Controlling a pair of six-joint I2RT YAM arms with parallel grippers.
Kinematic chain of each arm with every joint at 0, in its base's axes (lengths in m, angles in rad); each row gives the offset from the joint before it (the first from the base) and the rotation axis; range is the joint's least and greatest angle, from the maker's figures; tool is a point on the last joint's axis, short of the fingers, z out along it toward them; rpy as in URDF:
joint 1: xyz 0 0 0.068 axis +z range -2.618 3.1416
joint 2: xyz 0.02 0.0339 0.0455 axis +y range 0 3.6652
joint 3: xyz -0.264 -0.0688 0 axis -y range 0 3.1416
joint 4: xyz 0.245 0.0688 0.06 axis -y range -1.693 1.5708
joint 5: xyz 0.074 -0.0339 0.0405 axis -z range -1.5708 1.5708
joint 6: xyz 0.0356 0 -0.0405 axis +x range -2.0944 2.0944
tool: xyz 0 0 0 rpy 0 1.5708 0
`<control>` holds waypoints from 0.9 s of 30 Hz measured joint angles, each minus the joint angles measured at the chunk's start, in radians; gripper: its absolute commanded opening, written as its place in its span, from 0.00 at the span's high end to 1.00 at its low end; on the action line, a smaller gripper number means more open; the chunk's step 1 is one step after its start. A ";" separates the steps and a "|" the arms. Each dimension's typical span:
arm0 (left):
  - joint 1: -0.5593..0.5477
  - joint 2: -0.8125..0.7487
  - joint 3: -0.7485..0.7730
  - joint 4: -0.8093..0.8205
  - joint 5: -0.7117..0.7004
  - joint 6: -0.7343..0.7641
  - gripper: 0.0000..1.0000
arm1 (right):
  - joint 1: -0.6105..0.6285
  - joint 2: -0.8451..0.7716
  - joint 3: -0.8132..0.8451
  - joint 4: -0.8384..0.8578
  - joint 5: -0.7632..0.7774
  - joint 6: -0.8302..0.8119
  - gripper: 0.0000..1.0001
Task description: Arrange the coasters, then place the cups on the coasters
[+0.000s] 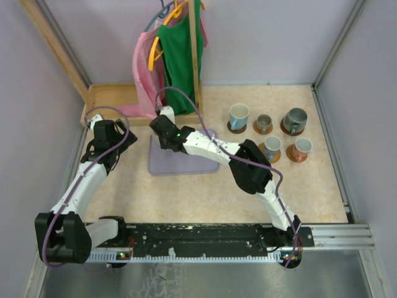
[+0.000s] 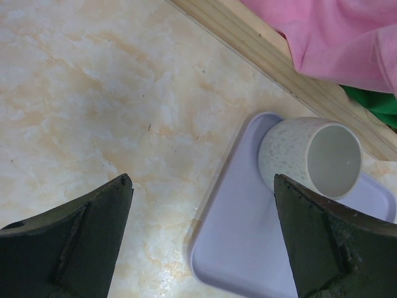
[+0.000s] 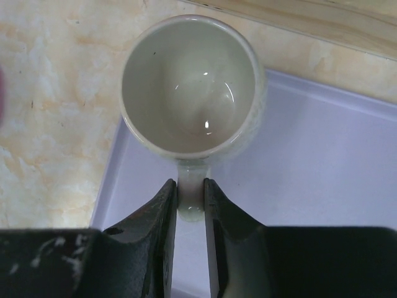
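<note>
R arm elbow bent, reaching left to lavender tray (image 3: 310, 155). R gripper (image 3: 190, 186) pinched on handle of speckled cup (image 3: 189, 87), upright at tray corner. L gripper (image 2: 203, 183) wide open, empty, over table (image 2: 93, 93) beside tray. Other cups (image 1: 239, 115) on coasters (image 1: 296, 158), far right.

From above, my right arm (image 1: 248, 167) hides most of the speckled cup (image 2: 291, 155) and covers part of a second cup (image 1: 273, 144) beside my elbow. At my right wrist, the handle (image 3: 190, 189) disappears between my fingers (image 3: 155, 236), and the tray (image 3: 310, 155) runs off-frame.
</note>
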 measured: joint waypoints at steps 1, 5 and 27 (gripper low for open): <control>0.000 -0.001 0.000 0.000 0.000 0.000 0.00 | 0.003 0.005 0.011 -0.008 0.005 0.000 0.80; 0.000 -0.008 -0.001 0.000 0.000 0.000 0.00 | 0.005 0.012 0.018 -0.012 0.017 -0.005 0.79; 0.000 -0.009 -0.001 0.000 0.000 0.000 0.00 | 0.004 0.054 0.029 -0.028 -0.003 -0.028 0.67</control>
